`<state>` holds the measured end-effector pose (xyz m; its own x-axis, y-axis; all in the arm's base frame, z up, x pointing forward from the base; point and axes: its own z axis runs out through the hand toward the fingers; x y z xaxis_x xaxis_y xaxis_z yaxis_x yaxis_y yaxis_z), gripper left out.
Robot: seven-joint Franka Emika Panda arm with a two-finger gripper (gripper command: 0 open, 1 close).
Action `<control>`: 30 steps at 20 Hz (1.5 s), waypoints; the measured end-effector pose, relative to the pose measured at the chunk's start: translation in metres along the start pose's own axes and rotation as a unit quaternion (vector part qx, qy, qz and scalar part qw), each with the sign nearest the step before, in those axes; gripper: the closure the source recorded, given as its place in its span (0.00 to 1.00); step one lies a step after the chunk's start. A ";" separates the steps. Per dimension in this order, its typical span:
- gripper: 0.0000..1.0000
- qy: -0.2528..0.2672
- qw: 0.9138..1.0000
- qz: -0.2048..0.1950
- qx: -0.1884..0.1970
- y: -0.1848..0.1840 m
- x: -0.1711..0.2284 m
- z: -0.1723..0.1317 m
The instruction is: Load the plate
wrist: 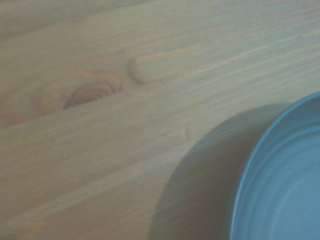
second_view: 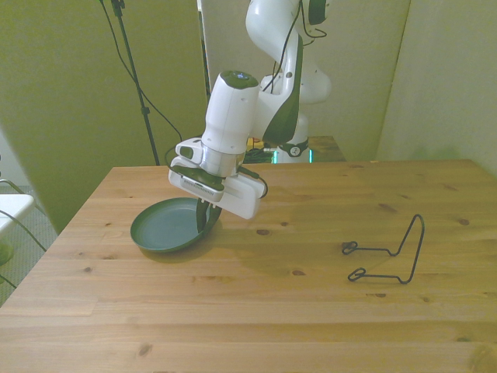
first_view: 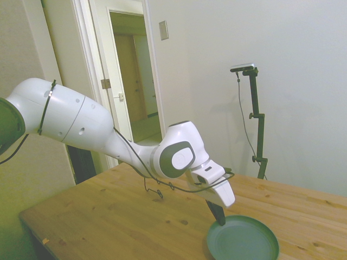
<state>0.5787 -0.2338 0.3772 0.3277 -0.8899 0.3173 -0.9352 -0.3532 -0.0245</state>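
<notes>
Seemingly mid-grasp, the white arm's gripper pinches the rim of the round teal-green plate, fingers closed on it; next, carry it to the black wire rack.

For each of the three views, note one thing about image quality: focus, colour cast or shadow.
Side view: a yellow-green cast tints the wall, and the plate is cut by the bottom edge. Front view: sharp, with a soft shadow on the table beside the wire rack. Wrist view: soft focus; the plate throws a dark shadow on the wood.
</notes>
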 end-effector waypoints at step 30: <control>1.00 -0.311 0.923 -0.082 0.209 -0.121 -0.047 -0.224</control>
<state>0.6463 -0.0841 0.5777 0.5953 -0.7624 -0.2536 -0.7753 -0.4622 -0.4305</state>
